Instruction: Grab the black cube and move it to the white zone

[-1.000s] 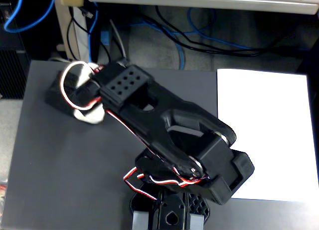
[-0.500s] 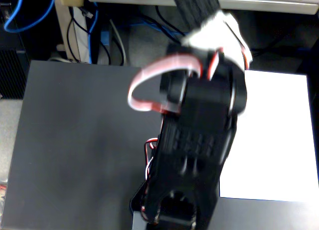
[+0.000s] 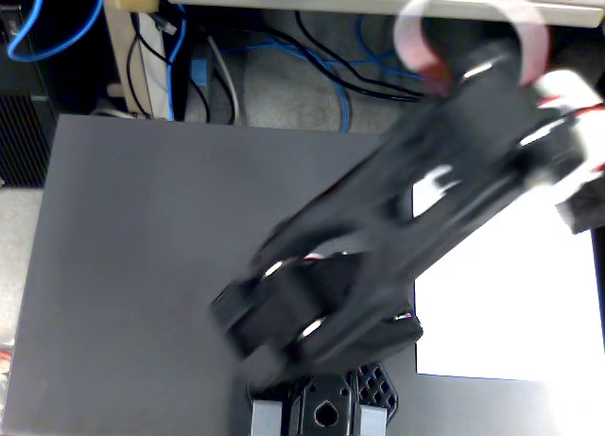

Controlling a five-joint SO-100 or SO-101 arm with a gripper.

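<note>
Blurred arm (image 3: 416,209) fills frame; we can't tell tool state, and black cube isn't visible, maybe under arm. We swing fast twd white sheet (image 3: 510,304) on desk (image 3: 142,247), keeping grip steady.

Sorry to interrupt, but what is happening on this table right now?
A black robot arm, blurred by motion, stretches across the dark grey tabletop in the fixed view. The white zone lies at the right, partly under the arm. The black cube is not visible, and the gripper cannot be made out in the blur.
</note>
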